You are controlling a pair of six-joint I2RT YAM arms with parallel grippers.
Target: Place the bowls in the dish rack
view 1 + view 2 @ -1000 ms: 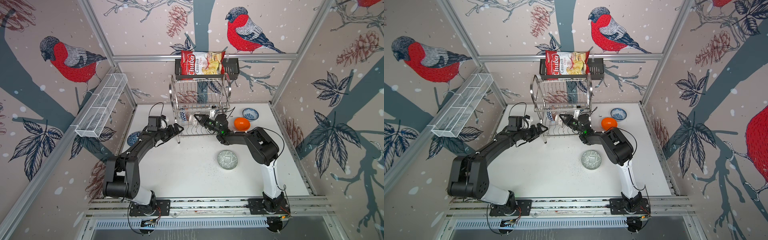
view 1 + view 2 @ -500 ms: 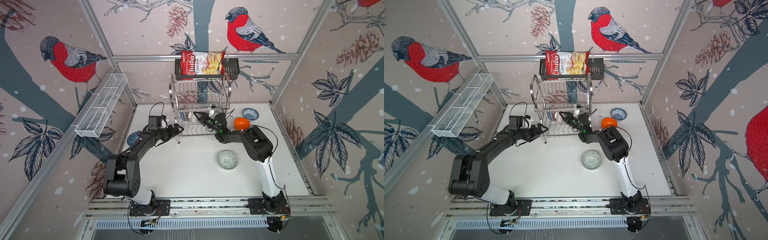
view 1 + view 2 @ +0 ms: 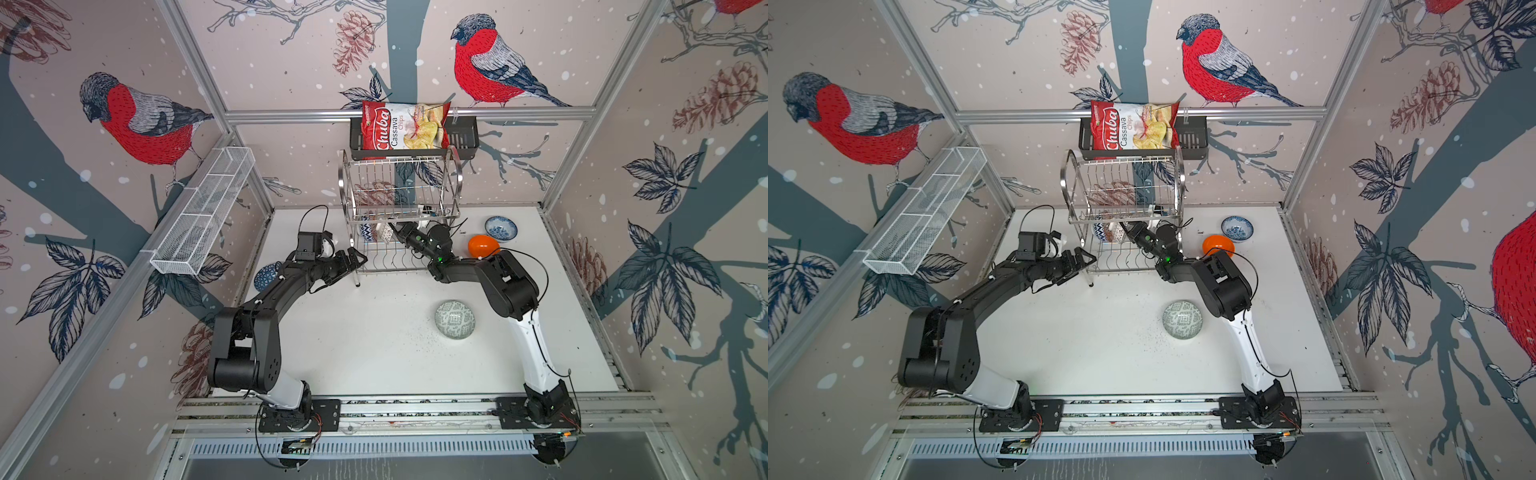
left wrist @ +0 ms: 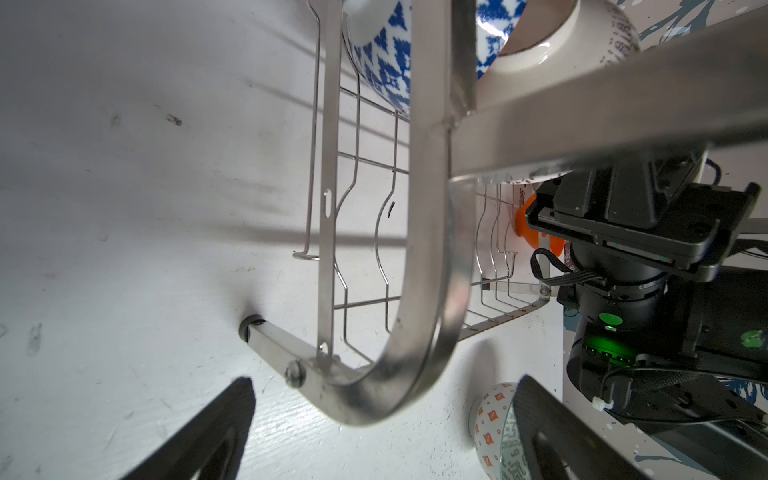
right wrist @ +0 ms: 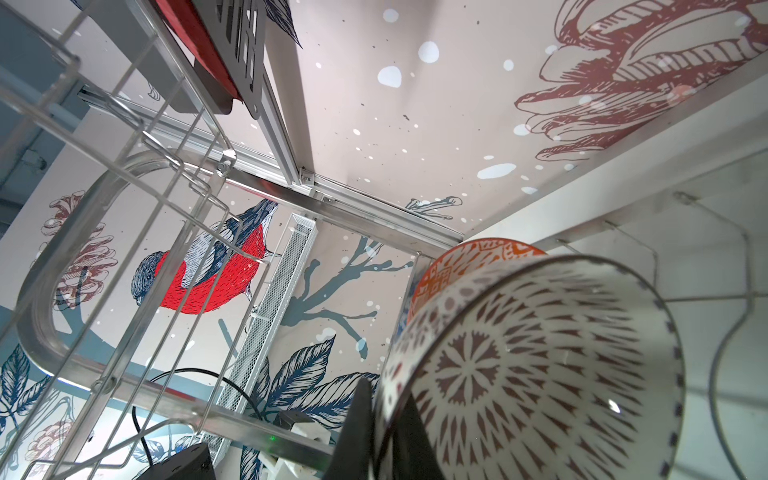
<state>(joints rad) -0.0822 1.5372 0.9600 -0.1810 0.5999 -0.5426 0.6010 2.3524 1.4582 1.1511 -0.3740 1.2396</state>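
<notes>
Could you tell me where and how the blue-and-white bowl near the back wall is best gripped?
Probably its rim, from above: the blue-and-white bowl sits upright with its mouth open, so one finger can go inside and one outside. Choose the side away from the orange bowl.

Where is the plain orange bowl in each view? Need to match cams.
Top view: plain orange bowl on the table, right of the dish rack.
Top view: same spot.
Left wrist: orange sliver behind the rack's lower wires.
Right wrist: not in it; the orange rim there is a patterned bowl.
Shared landmark: the rack's arched steel frame.
</notes>
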